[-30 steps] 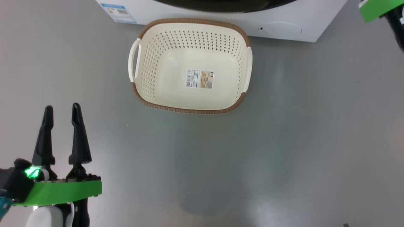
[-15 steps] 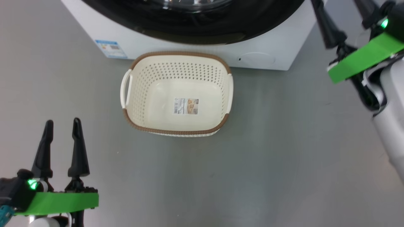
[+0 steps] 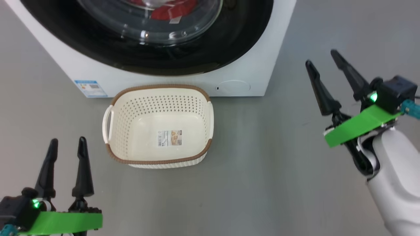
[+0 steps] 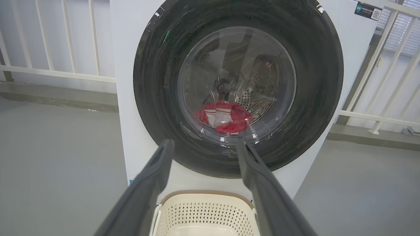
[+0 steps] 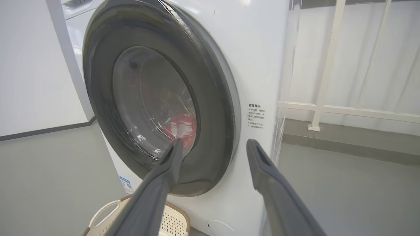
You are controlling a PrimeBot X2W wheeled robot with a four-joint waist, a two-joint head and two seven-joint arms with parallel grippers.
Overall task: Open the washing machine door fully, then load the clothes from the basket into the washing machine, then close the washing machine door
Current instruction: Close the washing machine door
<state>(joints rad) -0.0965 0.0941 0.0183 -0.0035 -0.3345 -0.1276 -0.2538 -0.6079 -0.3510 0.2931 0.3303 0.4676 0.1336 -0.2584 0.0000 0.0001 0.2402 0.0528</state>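
I read both grippers as released, fingers spread, touching nothing. The left gripper [image 3: 68, 141] hangs near the cream perforated plastic basket [image 3: 157, 105]. The right gripper [image 3: 321, 57] hangs beside the white boxy washing machine [image 3: 262, 75]. The red white-trimmed fabric clothes [image 4: 238, 118] lie in the drum behind the closed round glossy black door [image 4: 154, 98].

The white washing machine [image 4: 121, 49] faces the left fingers [image 4: 149, 186], black round door [image 4: 154, 82] shut, red clothes [image 4: 226, 118] behind its glass. The cream basket [image 4: 203, 213] sits below, between the fingers.
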